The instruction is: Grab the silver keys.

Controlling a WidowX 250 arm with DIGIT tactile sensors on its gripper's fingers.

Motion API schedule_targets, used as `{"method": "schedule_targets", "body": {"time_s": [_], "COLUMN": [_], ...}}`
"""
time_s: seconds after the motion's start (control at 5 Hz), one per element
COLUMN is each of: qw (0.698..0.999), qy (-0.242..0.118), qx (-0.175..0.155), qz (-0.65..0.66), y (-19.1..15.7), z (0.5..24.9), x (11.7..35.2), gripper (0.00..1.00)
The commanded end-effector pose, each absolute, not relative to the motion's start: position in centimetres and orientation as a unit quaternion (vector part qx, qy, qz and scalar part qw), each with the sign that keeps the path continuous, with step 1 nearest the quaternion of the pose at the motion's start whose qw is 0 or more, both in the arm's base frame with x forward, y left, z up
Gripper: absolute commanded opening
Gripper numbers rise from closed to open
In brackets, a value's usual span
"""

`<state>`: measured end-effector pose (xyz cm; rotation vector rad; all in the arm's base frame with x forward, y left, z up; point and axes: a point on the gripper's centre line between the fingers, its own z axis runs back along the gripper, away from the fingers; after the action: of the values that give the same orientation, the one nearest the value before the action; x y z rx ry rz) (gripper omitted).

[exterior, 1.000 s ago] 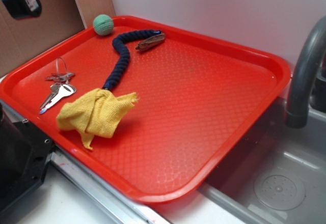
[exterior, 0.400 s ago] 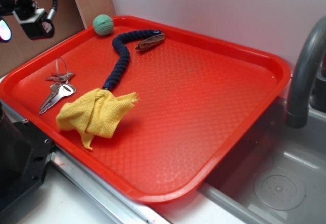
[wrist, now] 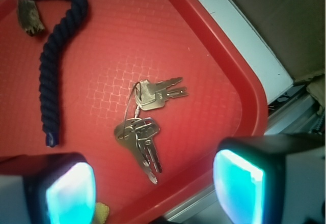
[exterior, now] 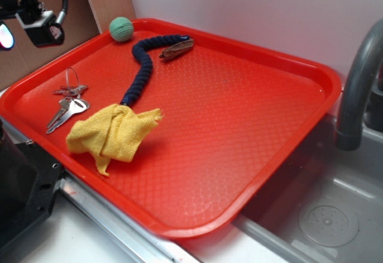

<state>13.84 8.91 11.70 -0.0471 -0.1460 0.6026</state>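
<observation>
The gripper [wrist: 153,183] stands wide open, both pads [wrist: 69,193] lit at the lower corners of the wrist view, holding nothing. The silver keys [wrist: 145,132] lie flat on the red tray [wrist: 229,71], directly ahead of and between the pads, well below them and near the tray's raised rim.

Recommended approach: descend straight down with the bunch centred between the pads, closing across the overlapped key heads rather than the thin wire ring, and keep clear of the rim.

Count on the tray: one key bunch, apparently four keys, though overlap makes this uncertain; one dark blue rope [wrist: 56,56]; one brownish tool [wrist: 30,14]; one yellow cloth [exterior: 112,132]; one green ball [exterior: 120,28].
</observation>
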Motion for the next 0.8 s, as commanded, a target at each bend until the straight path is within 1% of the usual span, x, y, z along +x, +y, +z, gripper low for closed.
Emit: {"method": "schedule_targets", "body": {"time_s": [0.0, 0.2, 0.4, 0.6], "qw": [0.931, 0.935, 0.939, 0.938], "qy": [-0.075, -0.068, -0.063, -0.055], "qx": [-0.072, -0.06, -0.049, -0.052], "qz": [0.348, 0.342, 0.334, 0.338], "y": [9.7, 9.4, 9.2, 9.3], "z": [7.4, 6.2, 5.9, 5.2], "x": [15.6, 16.2, 16.7, 17.1], "gripper": [1.0, 1.0, 1.0, 1.0]}}
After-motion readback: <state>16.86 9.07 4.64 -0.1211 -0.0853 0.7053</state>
